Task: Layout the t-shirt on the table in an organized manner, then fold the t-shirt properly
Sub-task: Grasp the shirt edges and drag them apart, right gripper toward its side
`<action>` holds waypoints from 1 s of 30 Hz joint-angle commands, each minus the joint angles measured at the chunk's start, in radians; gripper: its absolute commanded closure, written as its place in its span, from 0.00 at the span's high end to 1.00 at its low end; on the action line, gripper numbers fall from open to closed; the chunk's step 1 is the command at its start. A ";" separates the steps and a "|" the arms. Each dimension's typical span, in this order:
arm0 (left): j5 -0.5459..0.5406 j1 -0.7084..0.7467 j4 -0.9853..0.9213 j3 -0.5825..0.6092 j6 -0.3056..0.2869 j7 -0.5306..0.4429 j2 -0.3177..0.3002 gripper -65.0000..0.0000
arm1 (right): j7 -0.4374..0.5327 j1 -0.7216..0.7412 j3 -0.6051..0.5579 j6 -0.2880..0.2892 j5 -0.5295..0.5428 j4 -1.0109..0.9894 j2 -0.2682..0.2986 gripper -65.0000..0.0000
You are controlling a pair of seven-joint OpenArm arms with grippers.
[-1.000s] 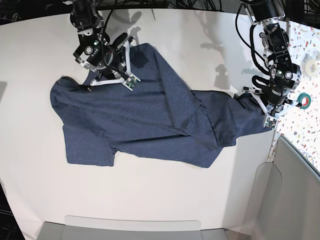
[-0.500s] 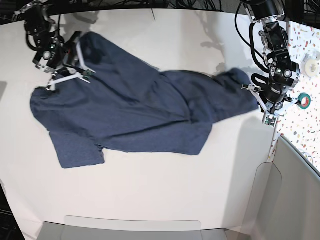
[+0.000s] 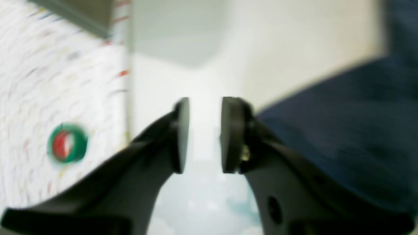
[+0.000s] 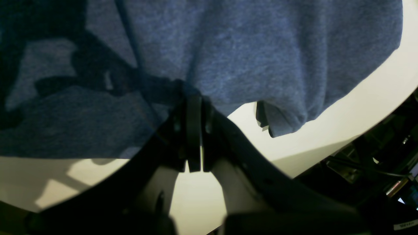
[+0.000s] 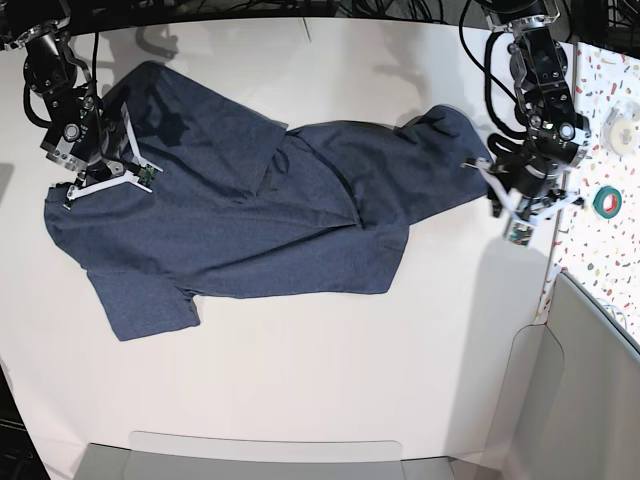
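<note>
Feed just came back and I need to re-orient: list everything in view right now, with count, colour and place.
t-shirt: one, dark heathered navy, spread crumpled across the table's far half, one sleeve at the near left corner of the cloth.
table: one, white, under the shirt.
speckled strip: one, white with coloured flecks, along the base view's right edge.
tape roll: one, green with a red core, on the speckled strip.
white roll: one, on the strip beyond the green roll; too small to identify.
grey panels: pale, along the near and right edges.
right tool: shut on the t-shirt's edge, base view's left.
left tool: open, nothing between the pads, beside the shirt's other end.
</note>
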 commanded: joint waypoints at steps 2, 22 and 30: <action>-0.011 -0.020 0.000 0.019 0.007 0.011 -0.029 0.35 | -0.003 0.014 0.008 0.002 -0.022 0.013 0.014 0.00; -0.336 -0.090 -0.237 -0.204 0.007 0.202 -0.150 0.36 | 0.002 -0.009 0.000 0.002 -0.176 0.033 0.006 0.00; -0.455 -0.046 -0.298 -0.222 0.007 0.205 -0.141 0.36 | 0.002 -0.009 0.000 0.002 -0.176 0.033 0.005 0.00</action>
